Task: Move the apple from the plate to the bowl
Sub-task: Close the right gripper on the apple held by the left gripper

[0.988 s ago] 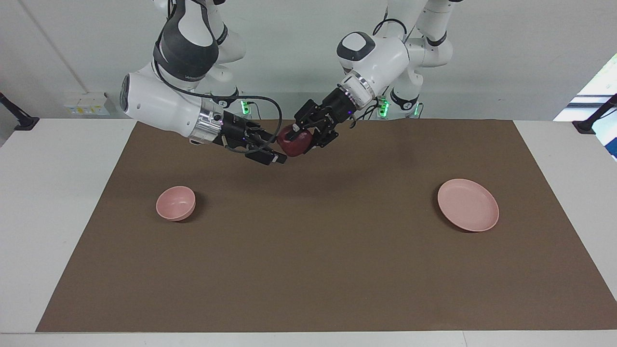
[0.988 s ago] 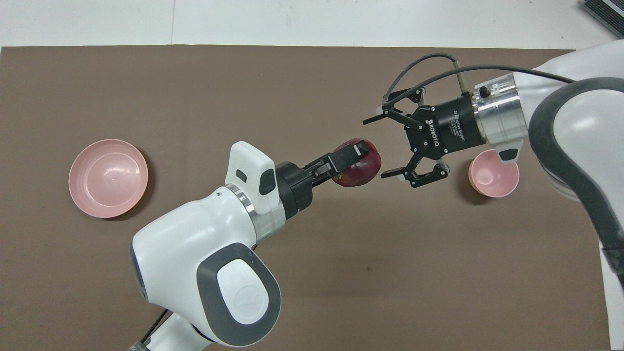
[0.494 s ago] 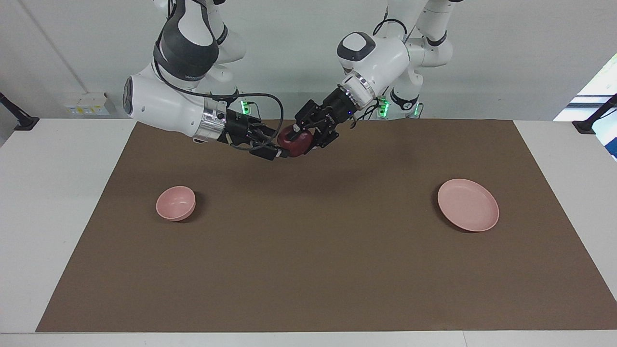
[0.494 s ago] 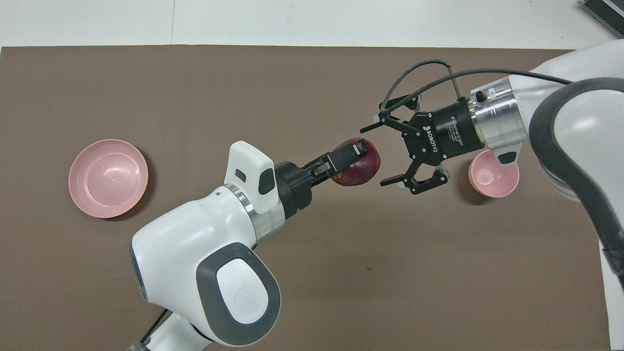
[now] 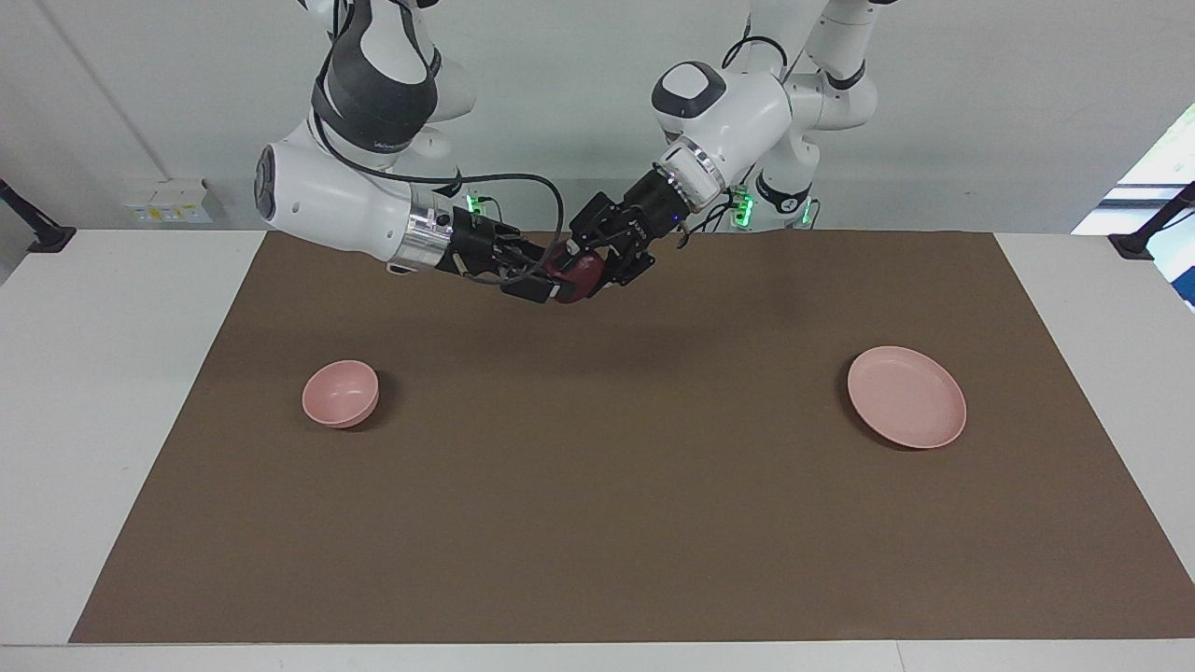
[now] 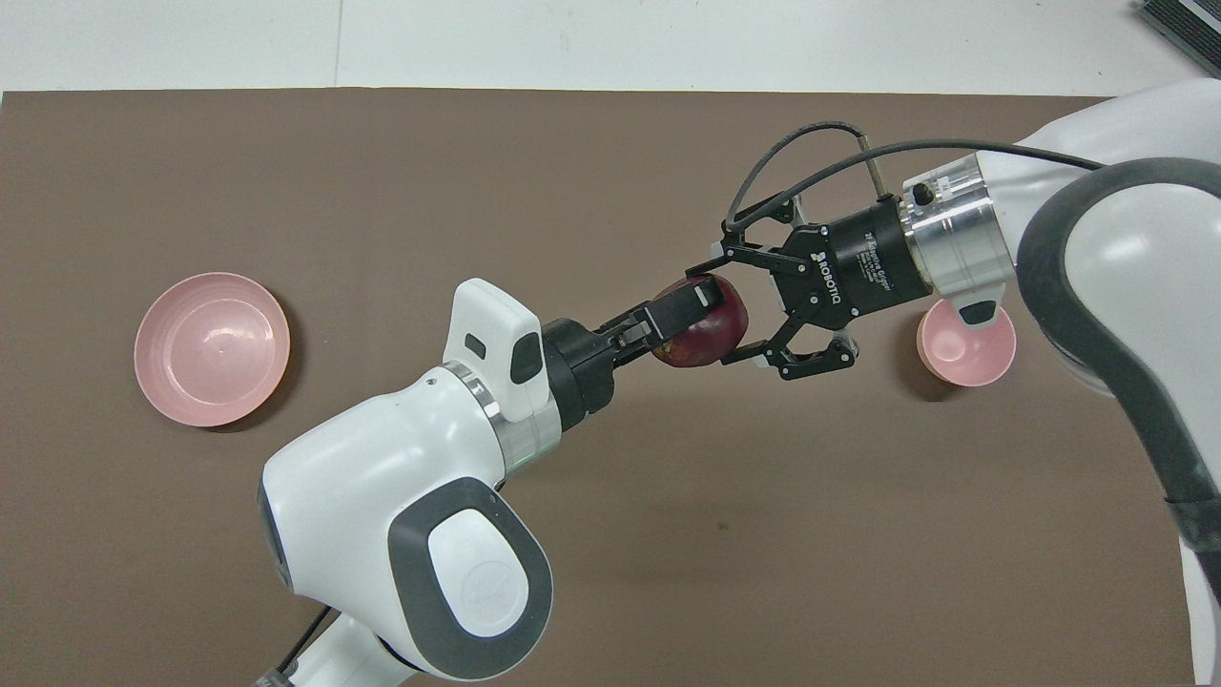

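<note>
A dark red apple point(image 5: 579, 275) point(image 6: 711, 334) hangs in the air over the brown mat, about midway between the plate and the bowl. My left gripper point(image 5: 584, 265) point(image 6: 694, 320) is shut on it, one finger lying across its top. My right gripper point(image 5: 558, 278) point(image 6: 722, 316) comes from the bowl's end, and its two fingers press the apple's sides. The flat pink plate point(image 5: 906, 397) point(image 6: 212, 348) lies empty toward the left arm's end. The small deep pink bowl point(image 5: 341, 393) point(image 6: 968, 353) stands empty toward the right arm's end, partly under my right wrist in the overhead view.
A brown mat point(image 5: 607, 485) covers most of the white table point(image 5: 103, 373). Only the plate and the bowl rest on it. Both arms stretch high over the strip of mat nearest the robots.
My right gripper has moved in toward the apple and drawn its fingers from wide open onto the apple's sides. The left gripper has held the apple almost still.
</note>
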Action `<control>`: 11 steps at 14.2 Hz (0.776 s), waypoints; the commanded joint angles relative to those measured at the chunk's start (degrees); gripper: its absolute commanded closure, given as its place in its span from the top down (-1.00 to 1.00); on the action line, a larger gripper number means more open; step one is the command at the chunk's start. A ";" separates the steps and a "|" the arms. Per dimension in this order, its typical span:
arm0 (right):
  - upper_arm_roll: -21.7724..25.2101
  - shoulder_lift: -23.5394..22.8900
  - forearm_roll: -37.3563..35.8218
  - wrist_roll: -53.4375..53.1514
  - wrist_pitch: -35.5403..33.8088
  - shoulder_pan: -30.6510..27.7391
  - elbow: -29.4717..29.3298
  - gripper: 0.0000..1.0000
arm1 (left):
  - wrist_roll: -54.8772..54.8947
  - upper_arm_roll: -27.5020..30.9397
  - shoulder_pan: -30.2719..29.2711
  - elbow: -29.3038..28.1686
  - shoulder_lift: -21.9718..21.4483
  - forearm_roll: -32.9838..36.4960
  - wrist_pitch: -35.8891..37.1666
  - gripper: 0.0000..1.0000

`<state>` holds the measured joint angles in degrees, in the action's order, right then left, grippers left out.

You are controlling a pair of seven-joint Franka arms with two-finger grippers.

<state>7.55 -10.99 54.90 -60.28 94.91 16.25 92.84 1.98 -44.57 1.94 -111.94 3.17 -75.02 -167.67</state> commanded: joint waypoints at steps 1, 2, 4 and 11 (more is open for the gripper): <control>-0.16 0.88 1.09 0.61 -0.86 -0.16 1.29 -1.00 | -0.22 -0.17 -0.19 1.29 0.43 -0.39 -0.81 -1.00; -0.16 0.97 1.00 0.61 -0.86 -0.16 1.29 -1.00 | -0.22 -0.17 -0.19 1.37 0.43 -0.39 -0.81 -1.00; -0.16 0.79 0.48 0.69 -1.82 -1.04 1.02 -1.00 | -0.31 -0.17 -0.18 1.37 0.43 -0.39 -0.73 -0.69; 0.54 0.88 -2.76 9.65 -7.45 -6.75 -0.20 -1.00 | 0.13 -0.17 -0.27 1.37 0.26 -0.30 -0.55 1.00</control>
<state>8.18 -10.96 54.26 -53.03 88.39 10.12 92.88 1.73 -44.58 1.90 -111.09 3.32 -75.02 -167.69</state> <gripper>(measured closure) 0.229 0.093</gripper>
